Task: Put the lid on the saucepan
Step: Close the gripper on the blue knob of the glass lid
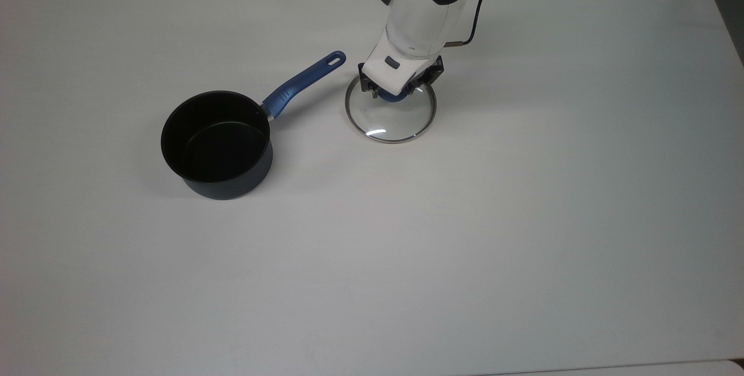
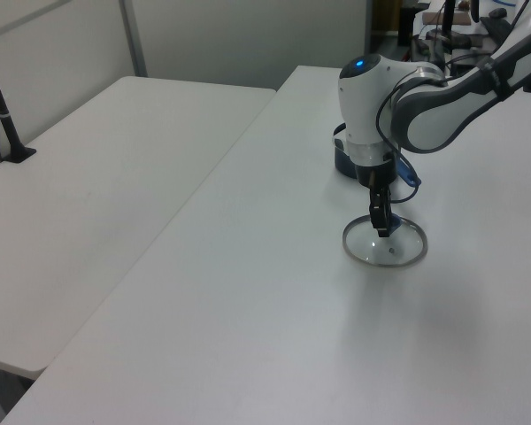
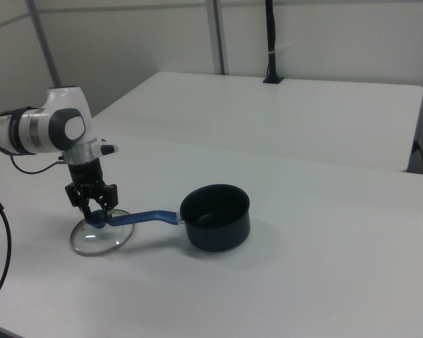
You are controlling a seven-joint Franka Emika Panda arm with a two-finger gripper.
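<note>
Closing on the lid (image 1: 390, 115), jaws still open

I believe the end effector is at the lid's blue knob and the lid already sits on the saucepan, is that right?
Not quite. The end effector is at the knob, but the lid is beside the saucepan, to the top view's right, and the pan is uncovered.

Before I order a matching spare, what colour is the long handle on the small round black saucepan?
Blue, clearest in the top view: the saucepan's long handle.
</note>
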